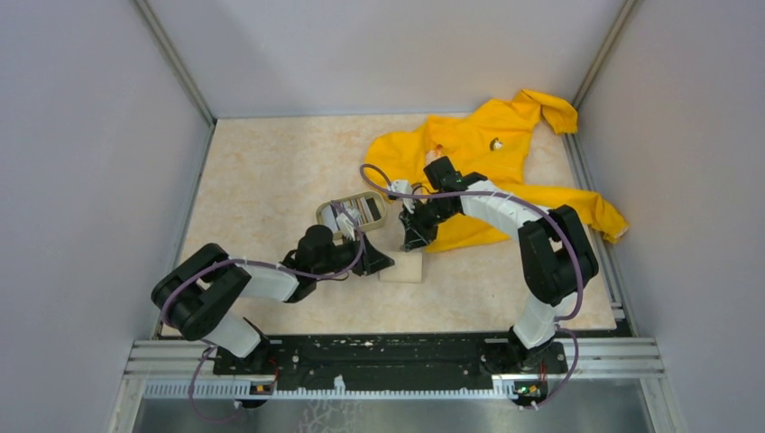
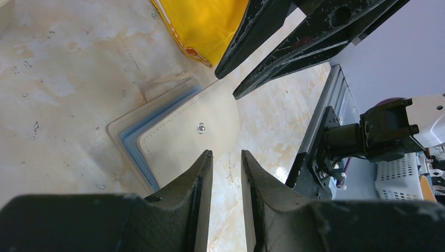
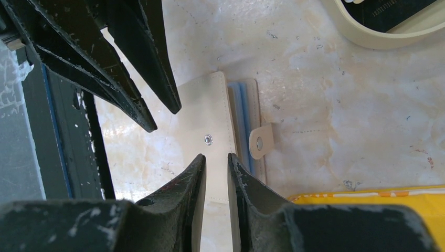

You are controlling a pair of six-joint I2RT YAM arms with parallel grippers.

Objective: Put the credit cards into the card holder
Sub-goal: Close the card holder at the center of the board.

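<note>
— On the counter (image 1: 271, 180), between the two claws, what is found?

— A cream card holder (image 2: 194, 136) is laid flat there. Its top cover is folded over the inside, and its snap tab (image 3: 261, 142) is undone and sticks out at one side.

— What is held inside it?

— Light blue edges are seen stacked between the covers, but whether these are cards or the holder's own plastic sleeves cannot be told. No single card can be told apart among them.

— How are the claws set?

— The left claw (image 2: 226, 153) is poised at one edge of the holder, its fingers parted by a narrow gap with nothing clamped between them. The right claw (image 3: 216, 155) is set over the back edge. It is likewise narrowly parted, and nothing is gripped.

— Is another container seen?

— An oval tray (image 1: 352, 212) is placed near the holder, apart from it. Small items are packed into it, among them a dark printed item (image 3: 404, 10), but what they are cannot be made out. A yellow garment (image 1: 487, 153) is spread behind the right arm.
</note>
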